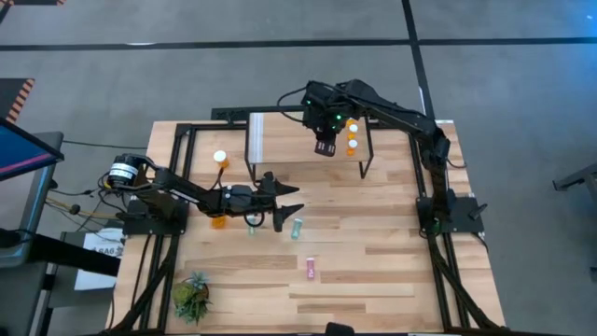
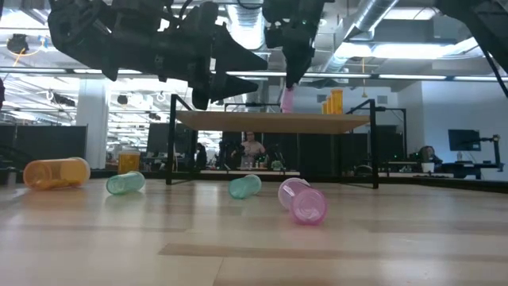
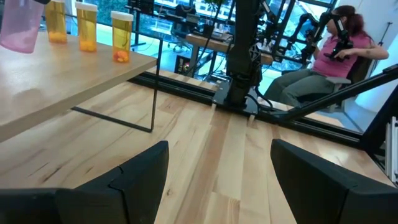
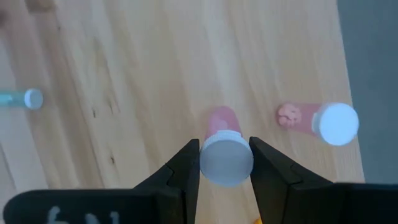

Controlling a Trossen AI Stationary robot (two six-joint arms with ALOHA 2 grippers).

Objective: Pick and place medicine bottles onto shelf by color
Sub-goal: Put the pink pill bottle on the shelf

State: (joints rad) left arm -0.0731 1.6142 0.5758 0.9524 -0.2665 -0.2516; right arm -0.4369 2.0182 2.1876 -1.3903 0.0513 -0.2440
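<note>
My right gripper hangs over the light-wood shelf and is shut on a pink bottle, upright, close above the shelf top. Three orange bottles stand on the shelf's right end. My left gripper is open and empty above the table's middle, in front of the shelf. On the table one orange bottle, two teal ones and a pink one lie on their sides. Another orange bottle stands upright at the left. My right gripper pinches the pink bottle's white cap between its two fingers, one on either side. The fingers come from above, pointing down. The bottle hangs upright below them, its pink body toward the shelf; whether its base touches the shelf I cannot tell.
A pale band lies flat on the shelf top at its left end. A small green plant sits at the table's near left corner. Black frame rails run along the table's edges. A person sits beyond the table's right side.
</note>
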